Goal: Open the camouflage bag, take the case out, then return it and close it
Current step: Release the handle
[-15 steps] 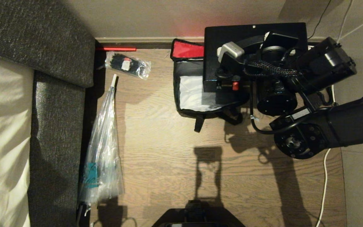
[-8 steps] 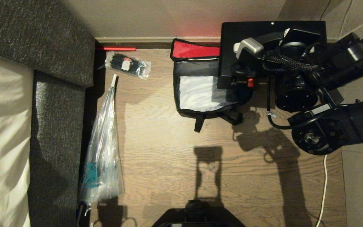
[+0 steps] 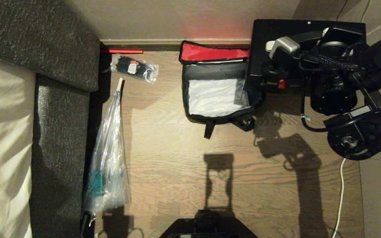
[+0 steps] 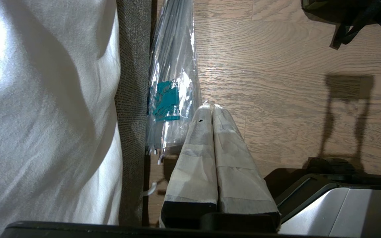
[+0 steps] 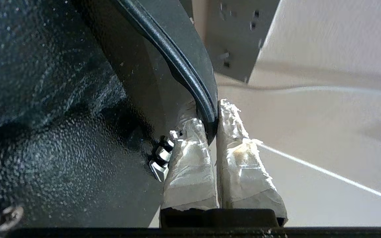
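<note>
The camouflage bag lies open on the wood floor by the wall, showing its silvery lining and its red inner lid. The black case hangs to the right of the bag, its left corner just over the bag's right rim. My right gripper is shut on the case's curved handle, beside the case's textured shell. The right arm covers much of the case in the head view. My left gripper is shut and empty, held well above the floor by the sofa.
A clear wrapped umbrella lies along the grey sofa on the left. A packet of black ties and a red stick lie near the wall. A white cable runs down the right side.
My right arm has carried the case to the right, off the bag's opening, uncovering more of the lining and the red lid. The left arm has not moved.
</note>
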You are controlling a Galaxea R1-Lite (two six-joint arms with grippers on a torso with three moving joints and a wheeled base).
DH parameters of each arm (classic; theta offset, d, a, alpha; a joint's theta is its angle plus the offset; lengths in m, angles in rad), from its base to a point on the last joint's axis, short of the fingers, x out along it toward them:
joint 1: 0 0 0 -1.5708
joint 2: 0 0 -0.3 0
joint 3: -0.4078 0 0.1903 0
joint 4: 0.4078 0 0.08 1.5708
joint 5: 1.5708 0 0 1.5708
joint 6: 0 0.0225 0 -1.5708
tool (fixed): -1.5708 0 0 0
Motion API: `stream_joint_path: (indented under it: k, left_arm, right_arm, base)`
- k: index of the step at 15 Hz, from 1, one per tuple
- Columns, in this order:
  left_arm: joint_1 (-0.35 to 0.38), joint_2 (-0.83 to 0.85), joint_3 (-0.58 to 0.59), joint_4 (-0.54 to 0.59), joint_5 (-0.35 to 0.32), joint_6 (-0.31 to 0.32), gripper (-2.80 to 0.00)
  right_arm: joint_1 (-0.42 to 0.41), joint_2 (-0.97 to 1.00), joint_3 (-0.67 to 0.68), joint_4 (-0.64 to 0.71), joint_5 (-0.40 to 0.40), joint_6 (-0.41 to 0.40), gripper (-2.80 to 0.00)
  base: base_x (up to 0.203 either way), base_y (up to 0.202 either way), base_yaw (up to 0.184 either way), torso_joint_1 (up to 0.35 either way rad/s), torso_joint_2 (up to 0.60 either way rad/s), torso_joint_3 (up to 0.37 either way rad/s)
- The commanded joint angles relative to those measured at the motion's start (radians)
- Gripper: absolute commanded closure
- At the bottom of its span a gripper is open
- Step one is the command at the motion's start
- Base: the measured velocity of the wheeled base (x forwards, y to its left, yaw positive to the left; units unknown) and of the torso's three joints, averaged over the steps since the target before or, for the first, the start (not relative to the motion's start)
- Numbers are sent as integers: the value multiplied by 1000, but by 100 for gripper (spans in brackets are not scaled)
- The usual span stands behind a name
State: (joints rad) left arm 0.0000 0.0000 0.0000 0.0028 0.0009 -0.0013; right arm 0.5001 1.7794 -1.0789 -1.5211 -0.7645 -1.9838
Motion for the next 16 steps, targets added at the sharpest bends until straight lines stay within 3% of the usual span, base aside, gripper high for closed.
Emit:
stream_joint_path:
  k: [1,16]
  left_arm:
    - [0,0,0,0,1,0,0]
    - [0,-2,1,0,1,0,0]
  right_arm:
    - [-21,-19,18,-9,-6,-10,0]
    - [-132,-51,36,-9,-10,3,0]
  base:
    - [0,0,0,0,0,0]
    - [0,0,0,0,0,0]
